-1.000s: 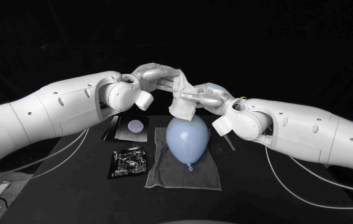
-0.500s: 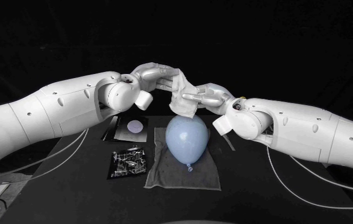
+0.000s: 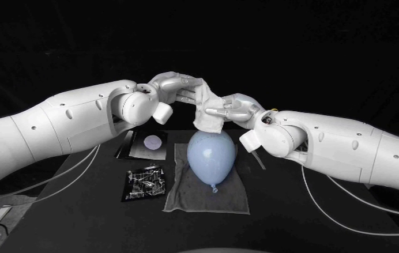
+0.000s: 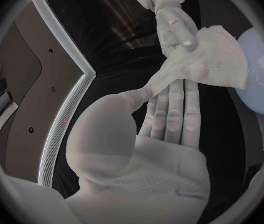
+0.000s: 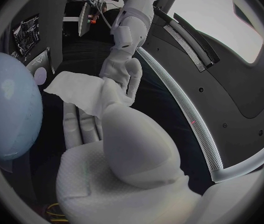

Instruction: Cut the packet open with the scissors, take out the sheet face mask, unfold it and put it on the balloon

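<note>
Both hands hold the white sheet face mask (image 3: 208,110) above the far end of the pale blue balloon (image 3: 210,156). The mask is still bunched and folded. My left hand (image 3: 177,88) grips its upper part, and my right hand (image 3: 233,109) pinches its lower part just over the balloon. In the left wrist view the mask (image 4: 203,62) stretches from the left hand (image 4: 169,119) to the right hand's fingers (image 4: 176,27), with the balloon (image 4: 260,74) beside it. The right wrist view has the mask (image 5: 82,92) across the right hand (image 5: 104,122), the left hand (image 5: 129,70) behind, and the balloon (image 5: 7,109) alongside.
The balloon lies on a grey cloth (image 3: 208,194) at the table's middle. Left of the cloth are a dark packet with a pale round spot (image 3: 146,144) and a crinkled black-and-silver packet (image 3: 145,182). A thin strip (image 3: 259,161) lies under my right forearm.
The right hand has dipped slightly. The balloon and the packets have not moved.
</note>
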Robot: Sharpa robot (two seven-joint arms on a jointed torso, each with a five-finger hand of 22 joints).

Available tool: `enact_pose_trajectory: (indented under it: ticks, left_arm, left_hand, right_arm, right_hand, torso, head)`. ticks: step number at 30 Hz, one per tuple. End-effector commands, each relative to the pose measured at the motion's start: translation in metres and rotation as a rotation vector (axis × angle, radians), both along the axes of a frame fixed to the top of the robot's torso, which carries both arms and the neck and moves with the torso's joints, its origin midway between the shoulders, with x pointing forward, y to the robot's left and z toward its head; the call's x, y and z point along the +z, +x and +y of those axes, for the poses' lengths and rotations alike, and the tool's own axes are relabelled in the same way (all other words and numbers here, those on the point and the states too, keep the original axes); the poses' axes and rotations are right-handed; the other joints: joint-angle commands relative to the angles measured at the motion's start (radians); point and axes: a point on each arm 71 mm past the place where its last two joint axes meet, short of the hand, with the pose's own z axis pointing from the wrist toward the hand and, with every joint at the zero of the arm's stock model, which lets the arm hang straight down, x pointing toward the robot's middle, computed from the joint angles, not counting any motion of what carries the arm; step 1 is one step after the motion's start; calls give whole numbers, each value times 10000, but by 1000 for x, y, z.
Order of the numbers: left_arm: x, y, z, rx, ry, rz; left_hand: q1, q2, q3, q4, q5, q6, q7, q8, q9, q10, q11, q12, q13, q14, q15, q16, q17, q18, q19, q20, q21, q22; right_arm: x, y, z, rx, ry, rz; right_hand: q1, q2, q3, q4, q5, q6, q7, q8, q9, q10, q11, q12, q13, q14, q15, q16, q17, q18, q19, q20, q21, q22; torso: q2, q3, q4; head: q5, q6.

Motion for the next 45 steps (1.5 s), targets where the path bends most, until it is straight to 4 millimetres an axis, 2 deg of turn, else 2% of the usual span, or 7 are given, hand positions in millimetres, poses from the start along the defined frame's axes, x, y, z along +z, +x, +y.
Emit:
enact_pose_trajectory:
  ticks: [1, 11, 25, 31, 38, 41, 45]
  left_arm:
    - [-2, 0, 0, 72, 400, 237]
    - [-4, 6, 7, 801, 626, 148]
    - [-12, 12, 14, 1222, 941, 238]
    - [-17, 13, 21, 1395, 1277, 238]
    - [-23, 12, 33, 1582, 1589, -84]
    - [-24, 9, 36, 1589, 1518, -294]
    - [-25, 4, 41, 1624, 1347, -509]
  left_hand:
    - [-29, -187, -97, 84, 37, -243, 176, -280, -226, -311, 159, -31, -43, -434, 153, -130, -39, 95, -308, 156, -181, -9]
    - [71, -549, -444, 448, 34, -861, 520, -1013, -808, -1216, 536, 97, -69, -2220, 677, -638, -393, 47, -1700, 743, -507, -23]
    - [45, -825, -1165, 969, 33, -1337, 783, -1266, -1142, -1870, 817, 285, -96, -3687, 1081, -1028, -991, -626, -3083, 764, -494, -18]
    - [8, -856, -1552, 1232, 34, -1697, 977, -1273, -1228, -2266, 982, 296, -90, -3906, 1201, -984, -1144, -687, -3151, 753, -457, 3]
    - [82, -867, -1850, 1399, 35, -1803, 976, -1070, -1220, -2362, 984, 468, -60, -3888, 1195, -809, -1199, -680, -3117, 748, -439, 12]
    - [164, -869, -2112, 1553, 34, -1746, 891, -835, -1209, -2377, 917, 656, -49, -3727, 1118, -532, -1191, -574, -2929, 740, -386, 32]
    - [180, -881, -2467, 1818, 31, -1752, 801, -663, -1250, -2306, 828, 914, -30, -3467, 1008, -131, -1130, -409, -2663, 731, -321, 52]
  right_arm:
    - [2, 0, -1, -165, 48, -277]
    - [3, -4, -2, -18, 225, -141]
    - [6, -7, -4, -91, 448, -35]
    - [7, -7, -6, -362, 652, 92]
    - [8, -5, -11, -974, 974, 255]
    - [9, -5, -12, -1201, 1113, 313]
    - [9, -5, -14, -1339, 1257, 363]
  right_hand:
    - [-39, 1360, 183, -11, 20, 90, -24, 61, 15, 133, -15, -5, 13, 90, -16, -72, 13, 107, 95, 0, 40, -3]
    - [-73, 1318, 270, -15, 18, 104, -29, 57, 18, 158, -20, -17, 10, 113, -21, -94, 15, 105, 112, -7, 38, -7]
    - [-117, 1258, 360, -22, 20, 97, -24, 38, 15, 138, -14, -42, 2, 88, -10, -148, 7, 100, 100, -4, 18, -17]
    - [-179, 1195, 453, -19, 22, 74, -6, 7, 8, 94, 5, -58, -4, 68, 6, -201, 0, 99, 80, 6, -6, -27]
    - [-811, 822, 774, 318, 23, -229, 190, -289, -99, -541, 212, -83, -23, 4, 128, -408, -8, 95, -17, 99, -100, -46]
    - [-1582, 405, 493, 742, 56, -434, 362, -495, -194, -929, 394, -71, -17, -140, 249, -542, -20, 79, -144, 183, -156, -60]
    - [-3141, -34, -257, 731, 58, -800, 559, -860, -374, -1615, 632, -59, -5, -516, 425, -802, -46, 48, -450, 264, -172, -61]
  torso:
    - [2, -5, -1]
    - [7, 4, -5]
    - [0, 5, -6]
    - [0, -4, -6]
    - [4, -6, -2]
    - [4, -10, -1]
    - [-1, -8, 1]
  head:
    - [-6, -13]
    - [-18, -37]
    - [-71, -83]
    - [-102, -88]
    - [-147, -84]
    - [-160, -79]
    - [-165, -70]
